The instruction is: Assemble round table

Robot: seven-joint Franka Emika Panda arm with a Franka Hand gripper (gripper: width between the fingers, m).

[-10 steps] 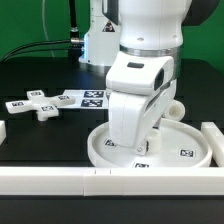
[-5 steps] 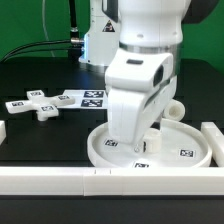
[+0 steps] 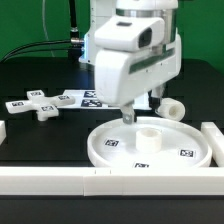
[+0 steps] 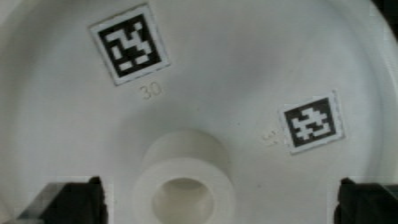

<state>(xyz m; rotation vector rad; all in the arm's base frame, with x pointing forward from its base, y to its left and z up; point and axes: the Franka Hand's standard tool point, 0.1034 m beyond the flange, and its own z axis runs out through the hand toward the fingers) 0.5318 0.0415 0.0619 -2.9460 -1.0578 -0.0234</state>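
Risen off the round disc [image 3: 165, 143] since a second ago, the gripper [image 3: 141, 107] hangs above its centre hub [image 4: 183, 190], fingers [image 3: 128, 114] apart and empty. The disc lies flat on the table [image 3: 40, 135], the cylinder leg [image 3: 172, 108] just behind its rim, the cross-shaped piece [image 3: 40, 105] well apart toward the exterior view's left.

The black table [image 3: 40, 130] carries a big white round disc [image 3: 165, 140] lying flat near its front edge. A long white border block [image 3: 100, 180] runs along at the disc's six o'clock, and a shorter block [image 3: 212, 130] sits at three o'clock. Reading the exterior view as the clock, a short cylinder leg [image 3: 173, 108] lies close to the disc's rim at one o'clock. Farther out at ten o'clock the cross-shaped piece [image 3: 42, 107] lies flat, with the marker board [image 3: 85, 98] just beside it.
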